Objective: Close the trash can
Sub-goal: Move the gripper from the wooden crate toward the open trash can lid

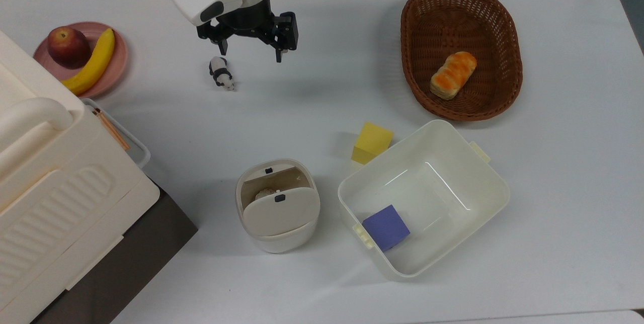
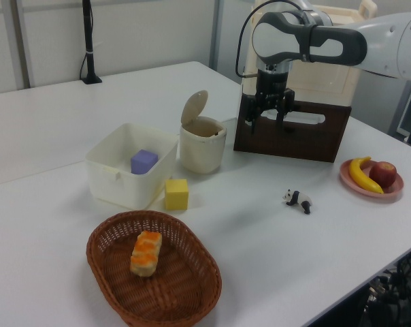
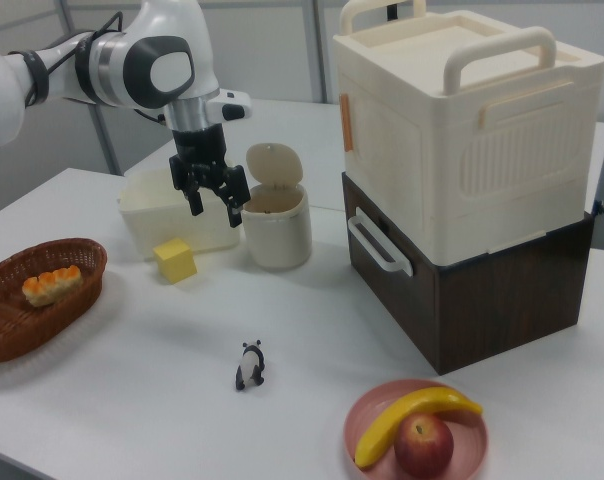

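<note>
Top view: the trash can (image 1: 277, 206) sits near the middle of the tabletop (image 1: 312, 107), left of the tub (image 1: 347, 198). Its lid (image 2: 194, 107) stands up, so it needs pushing down. The gripper (image 1: 250, 52) hangs far off, fingers (image 1: 278, 55) wide and empty.

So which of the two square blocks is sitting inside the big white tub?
The purple foam cube sits inside the white rectangular plastic tub. The yellow foam cube sits outside it, on the white table by the tub's wall.
</note>
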`<state>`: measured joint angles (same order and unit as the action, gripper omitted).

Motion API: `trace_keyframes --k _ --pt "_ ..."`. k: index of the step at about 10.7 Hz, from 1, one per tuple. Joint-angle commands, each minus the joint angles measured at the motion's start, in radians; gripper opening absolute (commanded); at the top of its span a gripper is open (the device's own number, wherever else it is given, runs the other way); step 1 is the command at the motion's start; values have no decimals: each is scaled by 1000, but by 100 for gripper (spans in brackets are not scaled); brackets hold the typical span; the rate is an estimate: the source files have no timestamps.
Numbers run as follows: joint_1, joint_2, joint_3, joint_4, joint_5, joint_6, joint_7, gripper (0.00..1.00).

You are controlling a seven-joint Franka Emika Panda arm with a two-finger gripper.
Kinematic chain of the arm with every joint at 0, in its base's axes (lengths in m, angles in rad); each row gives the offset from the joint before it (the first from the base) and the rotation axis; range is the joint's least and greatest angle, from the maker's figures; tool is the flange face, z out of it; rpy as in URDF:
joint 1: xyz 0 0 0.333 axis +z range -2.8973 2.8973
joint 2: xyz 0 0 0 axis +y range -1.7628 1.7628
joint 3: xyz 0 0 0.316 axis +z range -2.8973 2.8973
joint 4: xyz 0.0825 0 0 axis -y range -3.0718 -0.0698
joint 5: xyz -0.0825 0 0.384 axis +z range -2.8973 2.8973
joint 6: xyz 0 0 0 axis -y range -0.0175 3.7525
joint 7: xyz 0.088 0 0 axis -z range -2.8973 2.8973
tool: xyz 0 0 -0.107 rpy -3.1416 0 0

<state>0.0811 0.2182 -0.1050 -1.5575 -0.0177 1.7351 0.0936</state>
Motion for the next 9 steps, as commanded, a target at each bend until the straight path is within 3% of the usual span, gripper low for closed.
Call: trace_keyframes --k 1,3,4,6,9 --pt "3 -3 -5 -13 13 -3 -15 75" --pt "-12 1 -5 10 27 -2 -46 33" --pt "-33 1 -5 22 51 -2 -84 17" --pt "-63 22 -5 72 138 67 -121 6" --pt "-55 55 1 80 150 362 -97 2"
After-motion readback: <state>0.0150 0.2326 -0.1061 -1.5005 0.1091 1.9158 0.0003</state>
